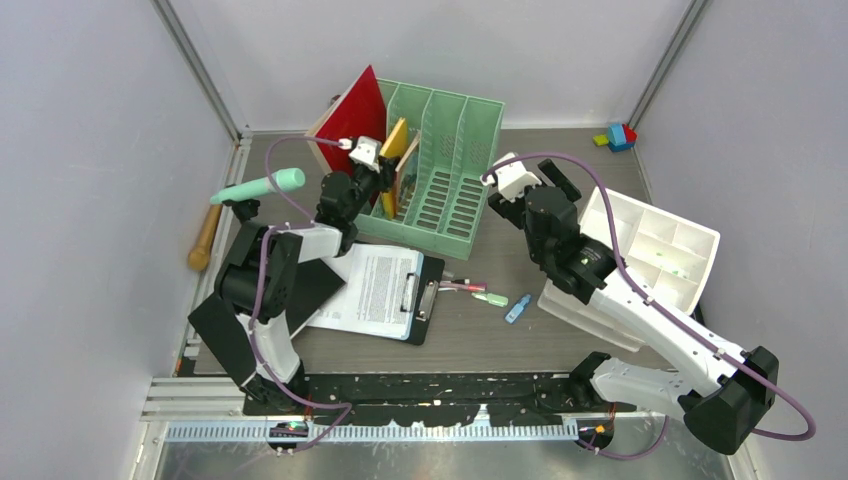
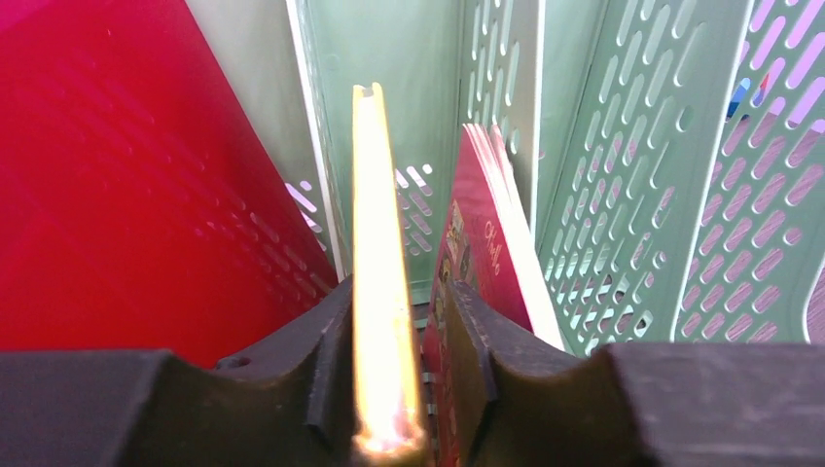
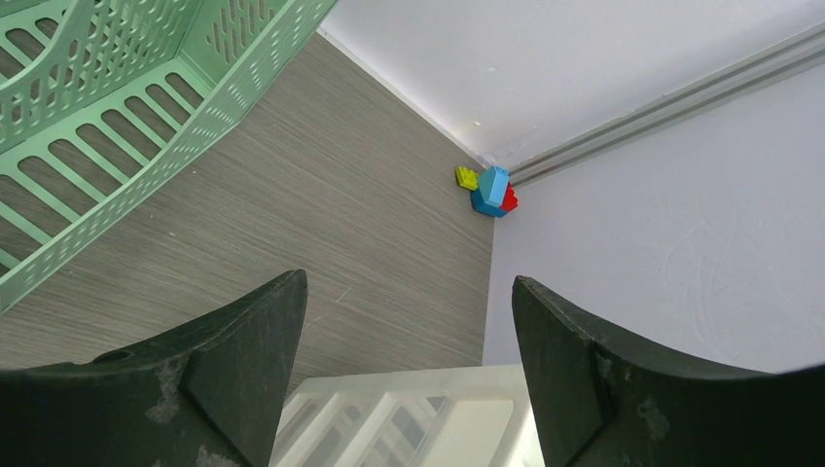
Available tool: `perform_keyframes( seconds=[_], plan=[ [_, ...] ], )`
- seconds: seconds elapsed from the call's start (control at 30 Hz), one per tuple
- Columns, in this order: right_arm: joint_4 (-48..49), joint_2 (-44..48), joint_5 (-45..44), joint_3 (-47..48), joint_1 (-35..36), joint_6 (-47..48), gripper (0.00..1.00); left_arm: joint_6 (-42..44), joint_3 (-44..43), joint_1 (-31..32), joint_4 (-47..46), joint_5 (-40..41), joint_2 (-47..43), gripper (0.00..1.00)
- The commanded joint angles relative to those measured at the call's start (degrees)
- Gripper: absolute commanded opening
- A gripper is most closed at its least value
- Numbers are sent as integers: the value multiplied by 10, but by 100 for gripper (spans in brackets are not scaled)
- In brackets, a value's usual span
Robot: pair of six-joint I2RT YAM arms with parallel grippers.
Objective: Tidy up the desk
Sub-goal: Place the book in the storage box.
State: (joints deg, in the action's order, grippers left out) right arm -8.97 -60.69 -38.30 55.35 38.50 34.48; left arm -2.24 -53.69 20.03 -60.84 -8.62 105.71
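Pale walls (image 1: 90,150) are set around the grey-brown wood-grain desk (image 1: 480,345). The left gripper (image 2: 397,311) is parted loosely about a thin yellow book (image 2: 375,195) stood in a mint-green slotted file rack (image 1: 445,170); the right gripper (image 3: 409,282) is held wide open, empty.

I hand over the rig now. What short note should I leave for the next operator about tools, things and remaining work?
Tools: the left tool is open, loose around the yellow folder, which stands in the second slot from the left of the green rack. The right tool is open and empty, above the desk.
Done: yellow folder filed.
Left: clipboard, pens and toy blocks lie loose on the desk.
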Motion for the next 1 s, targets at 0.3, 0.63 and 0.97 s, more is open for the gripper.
perform_keyframes(
  seconds=[0.3, 0.63, 0.97],
  plan=[
    [6, -1, 3, -7, -2, -19, 83, 12, -56, 1, 22, 21, -44, 0],
    [0, -18, -2, 5, -2, -19, 83, -2, -91, 5, 36, 60, -18, 0],
    [-2, -35, -7, 11, -2, -20, 83, -10, -94, 22, 12, 81, 3, 0]
  ],
)
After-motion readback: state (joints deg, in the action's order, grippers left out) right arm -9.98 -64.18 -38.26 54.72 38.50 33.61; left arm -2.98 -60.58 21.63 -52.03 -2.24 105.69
